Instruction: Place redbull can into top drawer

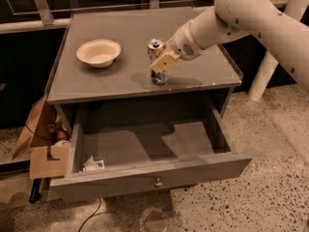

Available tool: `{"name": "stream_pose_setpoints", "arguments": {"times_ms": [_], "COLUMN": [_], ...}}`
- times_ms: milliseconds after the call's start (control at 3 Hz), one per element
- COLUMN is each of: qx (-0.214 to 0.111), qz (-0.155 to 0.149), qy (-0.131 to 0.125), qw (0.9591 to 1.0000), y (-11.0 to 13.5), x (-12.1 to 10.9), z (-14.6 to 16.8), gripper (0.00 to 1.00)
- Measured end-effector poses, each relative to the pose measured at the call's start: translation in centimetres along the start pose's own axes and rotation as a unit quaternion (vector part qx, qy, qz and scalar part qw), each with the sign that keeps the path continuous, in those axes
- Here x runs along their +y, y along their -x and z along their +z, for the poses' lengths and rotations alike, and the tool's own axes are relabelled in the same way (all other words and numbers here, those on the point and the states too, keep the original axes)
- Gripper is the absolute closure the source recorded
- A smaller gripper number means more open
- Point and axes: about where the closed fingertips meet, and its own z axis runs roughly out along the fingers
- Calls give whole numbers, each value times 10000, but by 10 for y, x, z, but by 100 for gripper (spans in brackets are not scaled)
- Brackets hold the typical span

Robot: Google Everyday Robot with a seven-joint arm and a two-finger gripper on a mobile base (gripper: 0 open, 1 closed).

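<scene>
You won't get any readable text out of this one. The redbull can (pixel 154 47) stands on the cabinet top (pixel 125 37), middle-right, and shows no logo or lettering you could make out. The gripper (pixel 162 64) sits right at the can, covering most of its near side. In the near left corner of the top drawer (pixel 203 168) there's a small white packet (pixel 92 166) with what might be a bluish printed mark, but no letters or numbers can be read.

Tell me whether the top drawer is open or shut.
Open: the top drawer is pulled well out, its floor exposed. The gripper is at the redbull can, upright on the cabinet top.
</scene>
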Motion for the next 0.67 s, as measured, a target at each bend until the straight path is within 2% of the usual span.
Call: {"name": "stream_pose_setpoints", "arguments": {"times_ms": [333, 667], "qx": [21, 25], "qz": [-27, 19], "qy": [94, 81], "qw": [10000, 10000], "y": [6, 8], "x": [13, 31], "z": [-9, -26], "gripper": [100, 100]}}
